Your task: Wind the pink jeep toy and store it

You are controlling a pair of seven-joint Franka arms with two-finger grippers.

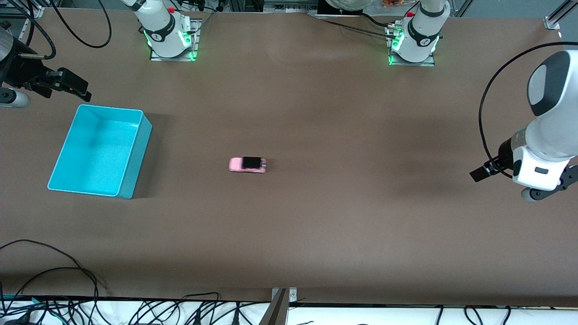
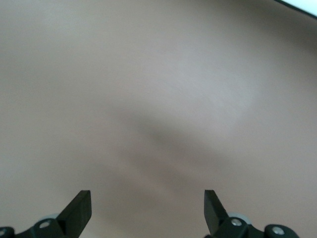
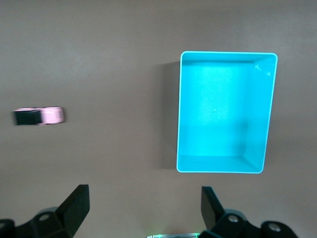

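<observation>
Front view: a brown table seen from high up; the pink jeep toy, light pink with a black roof, sits on its wheels near the table's middle, lying lengthwise along the table; a turquoise bin, open-topped and with nothing in it, stands well apart from the jeep toward the right arm's end; no writing can be read on the jeep or the bin. The right gripper hangs in the air just past the bin's edge that lies farther from the front camera, at the right arm's end of the table; the left gripper hangs over bare table at the left arm's end, well apart from the jeep; the right arm waits while the left arm moves.

Left wrist view: only bare brown table; the left gripper shows two dark fingertips spread wide apart, holding nothing.

Right wrist view: the bin and the jeep lie well apart below; the right gripper has its fingertips wide apart, gripping nothing.
</observation>
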